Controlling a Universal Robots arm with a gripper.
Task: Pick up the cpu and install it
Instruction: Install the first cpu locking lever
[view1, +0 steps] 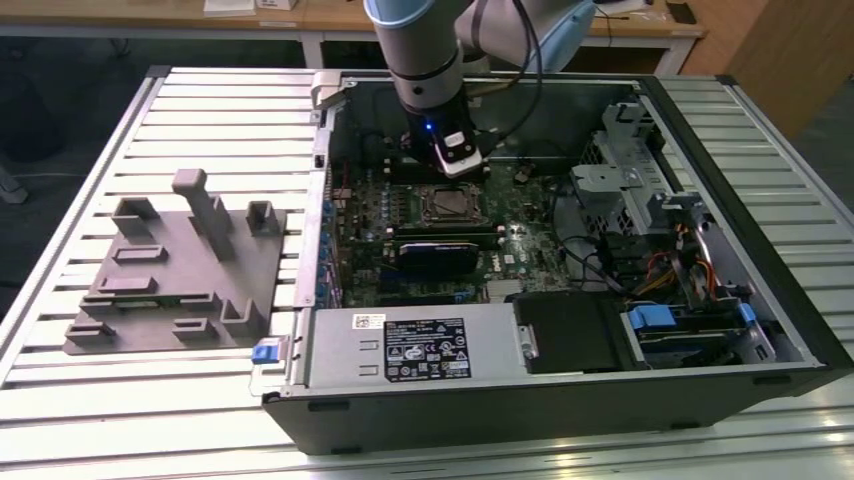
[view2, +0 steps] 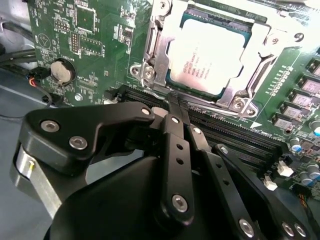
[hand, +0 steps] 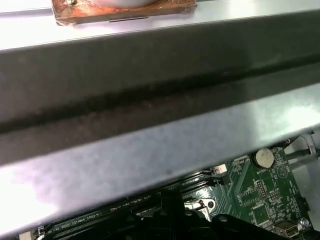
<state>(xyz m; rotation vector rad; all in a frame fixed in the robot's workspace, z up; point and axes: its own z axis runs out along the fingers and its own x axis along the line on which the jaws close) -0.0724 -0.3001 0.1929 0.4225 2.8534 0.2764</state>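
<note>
The claw is clenched on nothing, its black fingertips pressed together just short of the cpu. The cpu lies flat in its socket beyond the fingertips, pale top up, the metal frame around it. Dark memory slots run between the claw and the socket. In the exterior view the claw hangs inside the open computer case; well off to one side, a grey plastic fixture rests on the slatted counter.
</note>
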